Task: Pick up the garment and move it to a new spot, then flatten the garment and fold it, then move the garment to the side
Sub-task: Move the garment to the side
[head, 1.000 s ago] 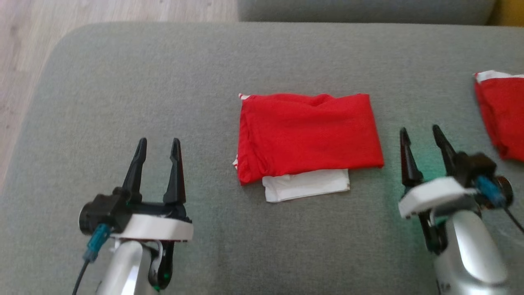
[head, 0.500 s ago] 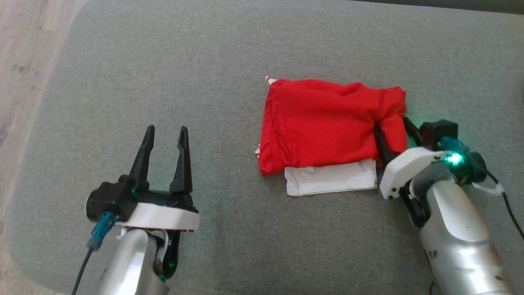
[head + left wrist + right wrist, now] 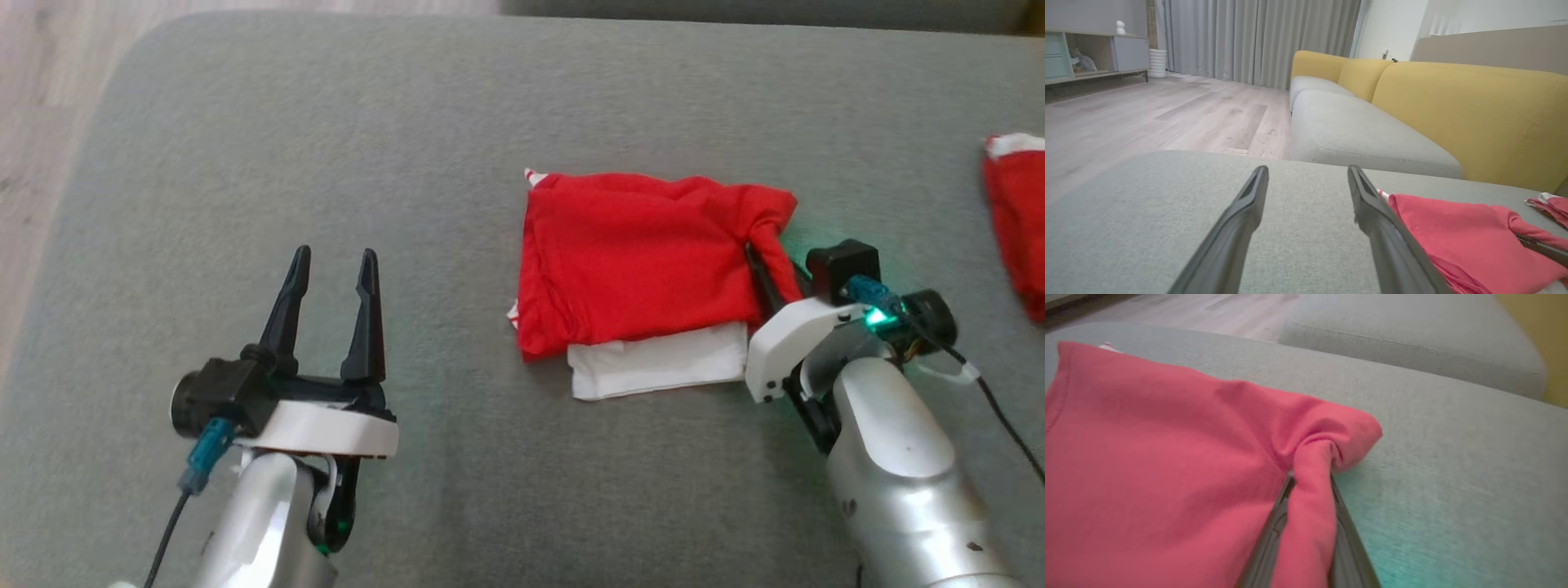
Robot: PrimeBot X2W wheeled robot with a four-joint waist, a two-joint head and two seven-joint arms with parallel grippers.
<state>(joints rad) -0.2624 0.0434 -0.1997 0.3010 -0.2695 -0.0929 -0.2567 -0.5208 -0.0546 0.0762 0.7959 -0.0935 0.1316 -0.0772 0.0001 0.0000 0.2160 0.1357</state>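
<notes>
**Right jaws now clamping the garment's right edge**

A second ago your right jaws were standing open, apart from the cloth. Now they are biting into the right-hand edge of the garment [image 3: 637, 261], and the head camera has shifted a little too.

The grey cushion [image 3: 326, 122] is carrying everything. The garment is lying folded near its middle, its long axis running left to right across the head view, with a white layer [image 3: 653, 367] peeking out along the near side. A second red piece [image 3: 1016, 220] is sitting well apart at the far right edge.

Your right arm [image 3: 890, 441] is the one at the garment, reaching in from its right end. Your left arm [image 3: 269, 506] is waiting well apart on the left, short of the cloth's left edge.

The right jaws are nearly closed. In the right wrist view a bunched fold of red fabric [image 3: 1310, 506] is running between the two fingers [image 3: 1274, 539], so they are holding the garment by that edge alone. The rest is lying flat. I judge a lift from here will be dragging the folds open, so you are likely looking at a trailing, sliding carry.

The left jaws are standing wide open, fingers [image 3: 1233, 237] holding nothing.
</notes>
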